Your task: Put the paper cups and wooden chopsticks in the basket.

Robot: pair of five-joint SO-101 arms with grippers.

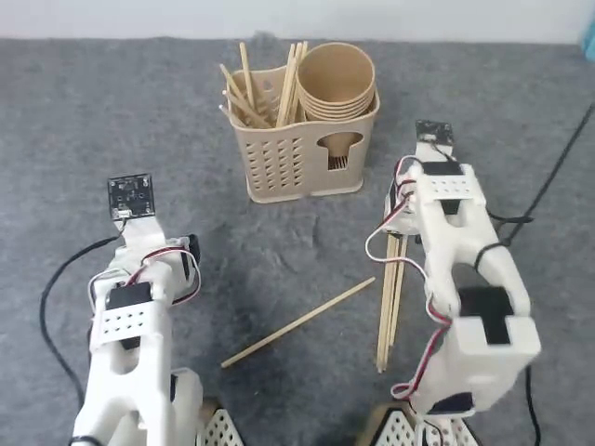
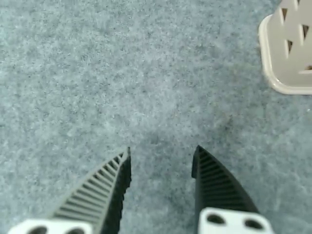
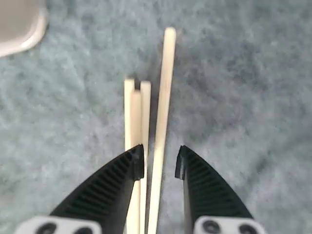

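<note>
The basket (image 1: 302, 158) stands at the upper centre of the high view, with the stacked paper cups (image 1: 337, 79) in its right half and several standing chopsticks (image 1: 265, 88) in its left; the cups look done, so the loose sticks are likely what remains. A bundle of chopsticks (image 1: 390, 307) lies on the grey carpet (image 1: 112, 111) right of centre, partly under the right arm; a slanted chopstick (image 1: 297, 322) lies alone at lower centre, its upper end near the bundle.

The right gripper (image 3: 159, 163) hangs low over the bundle, jaws a little apart and clamped on nothing; a single chopstick (image 3: 165, 87) runs into the gap, while a close group of three lies at one jaw. The step in hand appears to be the grasp. To do it well, the arm should probably shift so that the jaw tip either clears the group or takes it inside the gap, then close squarely across the sticks; a pinch near their middle would likely keep them from tipping on the lift; thin sticks may roll or fan apart under pressure.

The left gripper (image 2: 161, 163) is partly open over bare carpet and holds nothing.
</note>
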